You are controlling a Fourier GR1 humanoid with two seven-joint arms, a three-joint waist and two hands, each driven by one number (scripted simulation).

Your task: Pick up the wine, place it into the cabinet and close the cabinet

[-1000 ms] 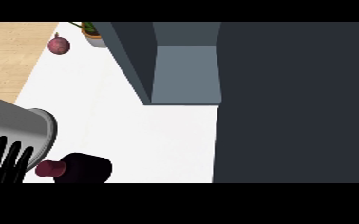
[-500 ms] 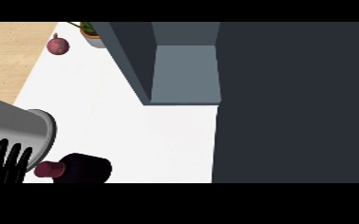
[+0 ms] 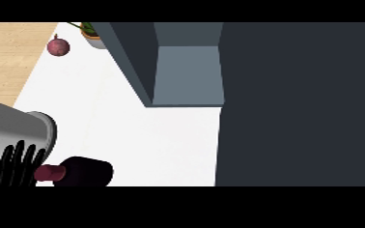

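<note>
The wine bottle (image 3: 84,173) stands on the white counter (image 3: 128,125) at the lower left; from above it shows as a dark body with a maroon cap (image 3: 50,173). My left hand (image 3: 19,166) is just left of it, its black fingers straight and open, their tips next to the cap. I cannot tell whether they touch it. The grey cabinet (image 3: 187,72) stands open at the top centre, its inside bare. Its dark door (image 3: 288,104) fills the right side. My right hand does not show.
A purple-red round fruit (image 3: 58,46) lies at the counter's far left corner, beside a potted plant (image 3: 91,33). A wooden floor (image 3: 18,53) shows beyond the counter's left edge. Open white counter lies between the bottle and the cabinet.
</note>
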